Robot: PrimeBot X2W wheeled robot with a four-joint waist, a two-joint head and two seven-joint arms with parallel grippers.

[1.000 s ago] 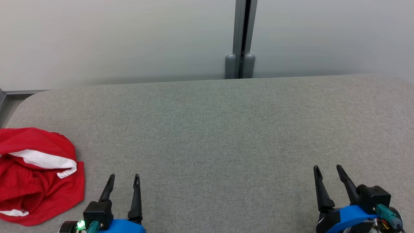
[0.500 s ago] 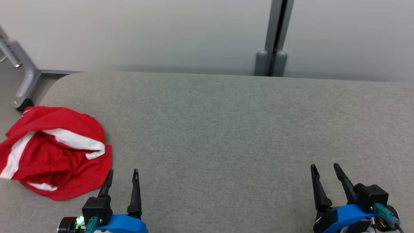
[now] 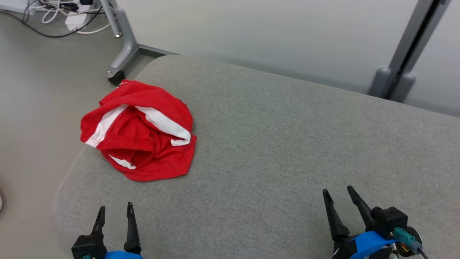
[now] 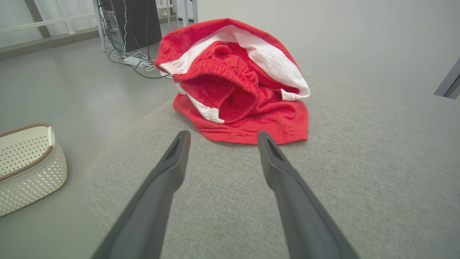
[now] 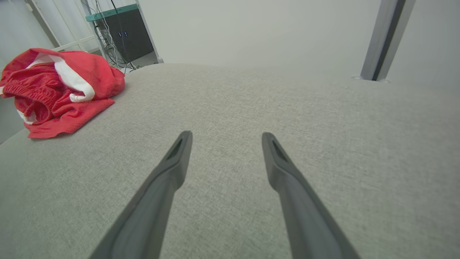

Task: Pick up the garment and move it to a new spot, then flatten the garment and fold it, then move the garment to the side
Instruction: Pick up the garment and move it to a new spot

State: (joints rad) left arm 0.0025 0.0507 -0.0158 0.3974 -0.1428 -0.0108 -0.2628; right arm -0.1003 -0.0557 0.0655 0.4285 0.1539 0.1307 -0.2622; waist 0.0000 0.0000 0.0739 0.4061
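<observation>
The garment is a crumpled red piece with white stripes and an elastic waistband, heaped near the left end of the grey padded table. My left gripper stands open near the table's front left corner, a short way in front of the garment, nothing between its fingers. In the left wrist view the garment lies just beyond the open left gripper. My right gripper is open at the front right, far from the cloth. From the right wrist the garment sits far left of the open right gripper.
The table's rounded left edge drops to a grey floor. A white perforated basket stands on the floor to the left. A wheeled grey stand leg and cables lie beyond the table's far left corner. A grey post rises behind the table.
The head camera has turned left, so the garment now sits nearer the picture's middle and the floor shows. Both grippers stay open, holding nothing.
</observation>
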